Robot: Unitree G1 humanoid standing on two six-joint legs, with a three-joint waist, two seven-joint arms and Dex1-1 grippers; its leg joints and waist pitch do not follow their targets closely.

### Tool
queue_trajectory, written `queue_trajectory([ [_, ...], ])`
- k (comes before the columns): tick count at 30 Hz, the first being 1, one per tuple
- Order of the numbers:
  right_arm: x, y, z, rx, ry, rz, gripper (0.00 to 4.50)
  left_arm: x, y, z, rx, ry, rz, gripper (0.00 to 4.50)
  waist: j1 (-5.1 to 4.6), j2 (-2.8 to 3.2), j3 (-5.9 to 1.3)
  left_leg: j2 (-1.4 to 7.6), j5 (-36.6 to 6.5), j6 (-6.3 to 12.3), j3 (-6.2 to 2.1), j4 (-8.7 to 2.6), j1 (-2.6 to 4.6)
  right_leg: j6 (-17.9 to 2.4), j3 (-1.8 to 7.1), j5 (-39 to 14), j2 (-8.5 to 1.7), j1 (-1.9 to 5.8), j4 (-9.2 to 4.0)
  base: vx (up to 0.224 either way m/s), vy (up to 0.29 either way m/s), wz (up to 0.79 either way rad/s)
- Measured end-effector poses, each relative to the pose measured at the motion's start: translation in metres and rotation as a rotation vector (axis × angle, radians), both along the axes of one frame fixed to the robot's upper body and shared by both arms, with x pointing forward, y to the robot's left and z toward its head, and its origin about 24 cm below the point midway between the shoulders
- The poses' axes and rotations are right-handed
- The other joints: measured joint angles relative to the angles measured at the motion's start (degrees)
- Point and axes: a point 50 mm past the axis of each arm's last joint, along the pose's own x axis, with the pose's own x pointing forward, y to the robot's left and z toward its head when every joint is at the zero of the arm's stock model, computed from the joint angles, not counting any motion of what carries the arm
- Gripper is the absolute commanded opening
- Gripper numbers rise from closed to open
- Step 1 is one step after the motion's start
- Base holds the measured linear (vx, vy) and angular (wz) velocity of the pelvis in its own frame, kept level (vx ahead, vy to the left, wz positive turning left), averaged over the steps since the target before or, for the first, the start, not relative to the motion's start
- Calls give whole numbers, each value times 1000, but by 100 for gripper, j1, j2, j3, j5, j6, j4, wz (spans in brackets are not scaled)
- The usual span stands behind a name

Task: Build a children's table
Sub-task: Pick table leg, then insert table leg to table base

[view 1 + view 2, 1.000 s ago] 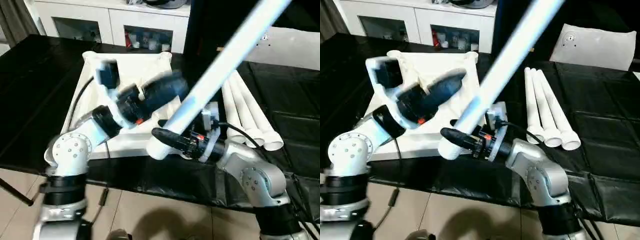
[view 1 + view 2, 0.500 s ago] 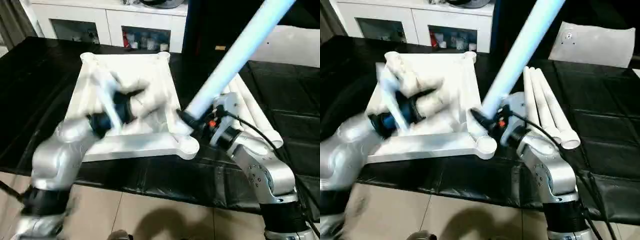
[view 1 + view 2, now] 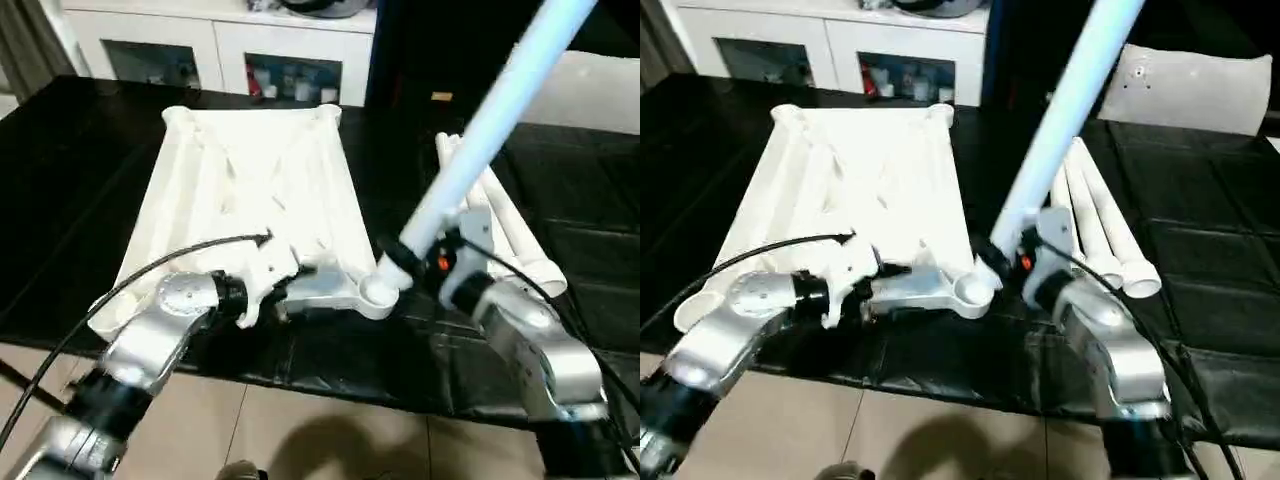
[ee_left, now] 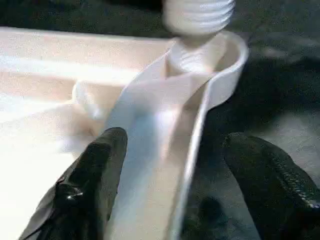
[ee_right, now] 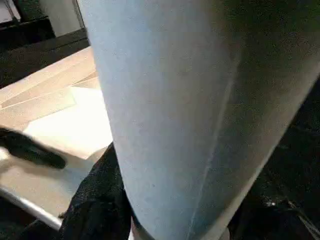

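White plastic table top (image 3: 250,190) lies ribbed side up on the black-covered worktop (image 3: 70,160); three spare legs (image 3: 500,225) lie beside it, before a white cabinet (image 3: 220,40). Left wrist view: left hand (image 4: 175,190) spread astride the top's edge, threaded leg end over the corner socket (image 4: 220,55). Right wrist view: right hand (image 5: 165,220) grips the tilted leg (image 5: 190,100).

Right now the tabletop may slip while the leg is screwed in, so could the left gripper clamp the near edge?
Probably yes: the left gripper has its open fingers either side of the tabletop edge rib, just short of the corner socket, with nothing between.
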Motion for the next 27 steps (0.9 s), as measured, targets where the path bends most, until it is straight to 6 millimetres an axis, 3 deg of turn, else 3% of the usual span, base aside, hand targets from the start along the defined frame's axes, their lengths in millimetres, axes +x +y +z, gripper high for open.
queue_trajectory([
  [5, -4, 2, 5, 7, -24, 29, 193, 4, -2, -3, -22, 40, -65, 281, -14, 18, -7, 0, 0, 0, 0, 0, 1, -1, 0, 0, -1, 1, 0, 0, 0, 0],
  [8, -7, 1, 2, 10, -9, 35, 193, 7, -2, -8, -36, 77, -89, 273, -14, 25, -9, 0, 0, 1, 0, 0, 2, -3, 0, 1, -1, 1, 1, 0, 0, 0],
  [10, -8, 2, 1, 8, -4, 42, 193, 10, -2, -8, -36, 85, -99, 236, -10, 30, -9, 0, 0, 0, 0, 1, 3, -7, 0, 4, -1, 3, 0, 0, 0, 0],
  [14, -9, 2, 2, 8, -1, 55, 193, 14, 0, -9, -21, 104, -123, 226, -12, 40, -13, -1, 0, 1, 0, 2, 8, -8, 1, 5, -3, 8, 0, 0, 0, 0],
  [21, -11, 6, 3, 1, 7, 102, 193, 22, 2, -8, 14, 125, -146, 151, -11, 48, -18, 0, 0, 1, 0, 1, 13, -9, 0, 5, -2, 13, 1, 0, 0, 0],
  [24, -12, 8, 3, 0, 12, 114, 193, 25, 3, -8, 34, 118, -142, 145, -11, 52, -21, -1, 0, 1, 0, 1, 19, -14, 1, 9, -3, 18, 1, 0, 0, 0],
  [27, -12, 8, 2, -2, 21, 118, 193, 25, 3, -7, 43, 116, -144, 105, -18, 52, -21, 0, 0, 1, 0, 2, 20, -16, 1, 10, -4, 18, 1, 0, 0, 0],
])
